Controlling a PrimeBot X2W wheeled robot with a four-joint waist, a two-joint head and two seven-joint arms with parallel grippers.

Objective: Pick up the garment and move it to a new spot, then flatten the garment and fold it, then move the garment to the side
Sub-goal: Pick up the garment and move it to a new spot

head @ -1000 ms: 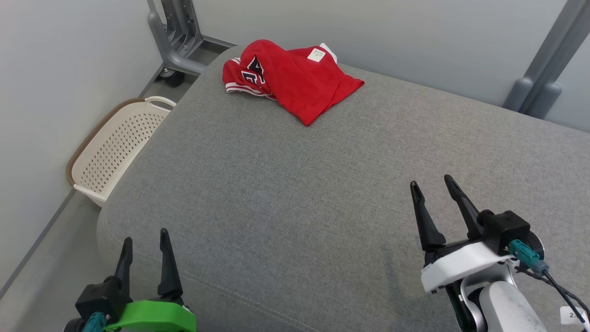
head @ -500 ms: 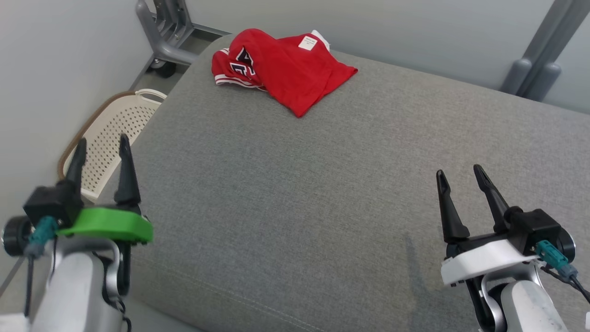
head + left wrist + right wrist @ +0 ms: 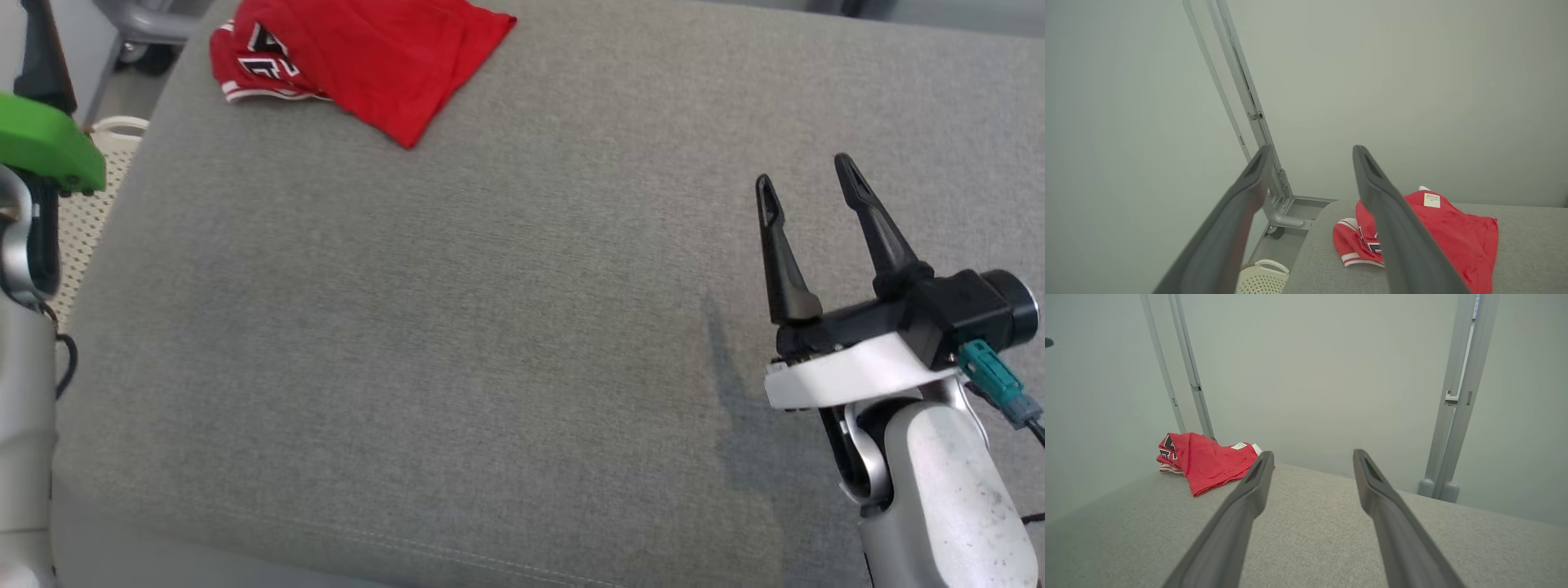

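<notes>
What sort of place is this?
Probably an indoor lab or test bay staged for laundry folding: a grey fabric-covered pad with a crumpled red garment on it, a perforated basket beside it, and grey metal frame posts.

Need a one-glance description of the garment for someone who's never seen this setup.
Start from the big grey upholstered surface and go to its far left corner, near the perforated cream basket. The garment lies crumpled there: bright red with white-striped trim, dark lettering and a small white label, against grey and cream neighbours.
</notes>
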